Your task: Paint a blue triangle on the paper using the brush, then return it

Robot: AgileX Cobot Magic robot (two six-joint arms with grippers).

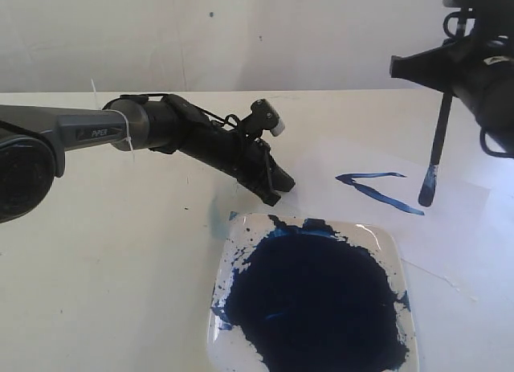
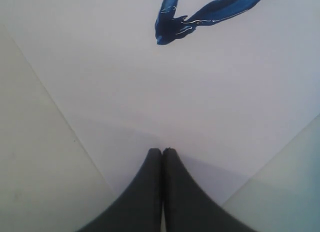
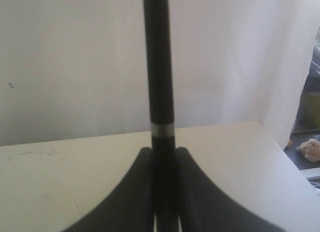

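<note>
Paint dish (image 1: 399,255) at six o'clock; left claw (image 2: 162,151) — closed, empty — on the paper (image 1: 321,165), nine o'clock of the blue triangle (image 1: 374,187). Right claw (image 3: 162,151) grips the brush (image 1: 438,139) — near-upright, tip down at the triangle's three o'clock end, perhaps touching paper.

The dish (image 1: 400,255) sits on the bench (image 1: 104,259) with a paint pool (image 1: 317,308) in it. Behind the dish and to its right lies the paper (image 1: 466,203), bearing the triangle (image 1: 373,187). Behind the dish's right corner the brush (image 1: 438,139) stands near upright, tip down by the triangle's right end, clamped in the right gripper (image 1: 446,87) above. Just behind the dish's left half, the left gripper (image 1: 277,191) points at the paper's corner.
</note>
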